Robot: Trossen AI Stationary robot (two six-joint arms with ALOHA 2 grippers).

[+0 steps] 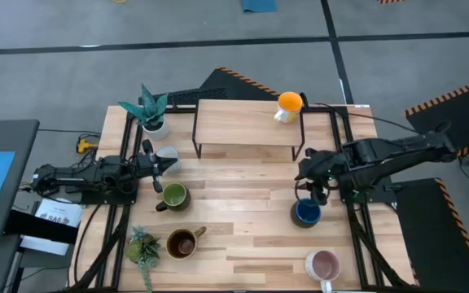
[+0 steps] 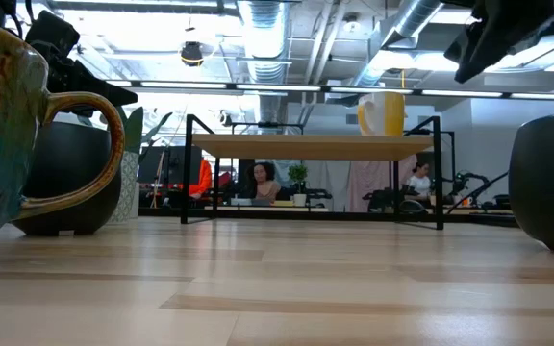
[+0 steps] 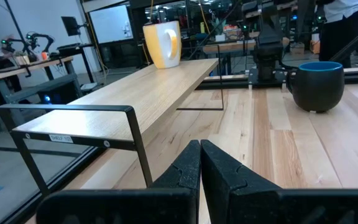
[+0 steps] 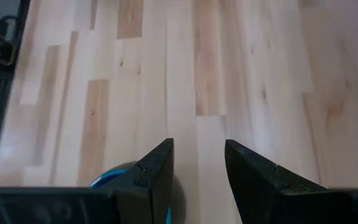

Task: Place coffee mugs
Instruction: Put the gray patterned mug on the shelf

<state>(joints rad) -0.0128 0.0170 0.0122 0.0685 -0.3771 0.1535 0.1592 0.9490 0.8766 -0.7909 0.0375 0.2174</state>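
Note:
Six coffee mugs show. The orange mug stands on the wooden shelf at the table's far side. The white mug, olive green mug and brown mug stand on the table's left half. On its right half stand the dark blue mug and pink mug. My left gripper is shut and level beside the white mug, holding nothing. My right gripper is open and slants down just above the dark blue mug, with only bare table between its fingers.
Two small potted plants stand on the left side, one at the far left corner and one at the near left. The shelf stands on thin black metal legs. Bare tabletop lies between the left and right mugs.

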